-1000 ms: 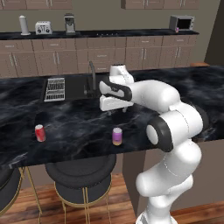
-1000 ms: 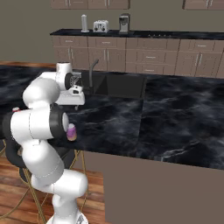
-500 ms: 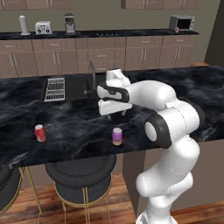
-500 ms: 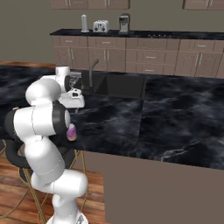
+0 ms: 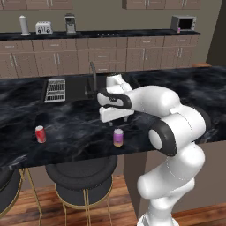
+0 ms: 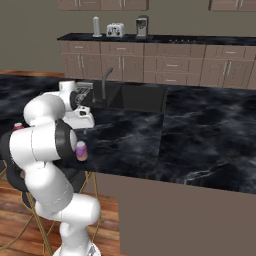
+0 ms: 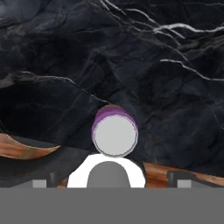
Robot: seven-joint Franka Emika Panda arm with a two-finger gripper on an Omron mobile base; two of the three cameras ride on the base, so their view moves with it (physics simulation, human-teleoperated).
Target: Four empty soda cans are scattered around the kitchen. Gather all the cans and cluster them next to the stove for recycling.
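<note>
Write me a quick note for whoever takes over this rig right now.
Gripper: open, empty, hovering over the purple can near the front edge of the island counter.
Red can: same counter, further left.
Stove: on the back counter, no cans seen beside it.
Done: nothing gathered yet.
Left: grab the purple can, carry it to the stove, then the red one and the others.

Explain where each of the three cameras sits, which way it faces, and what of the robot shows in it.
Left base view: behind the arm's left, looking forward-down over the island counter; arm rises lower right, open hand above the purple can, red can leftward.
Right base view: behind its right; arm lower left, same purple can.
Hand view: looks straight down on that can's silver top.
</note>
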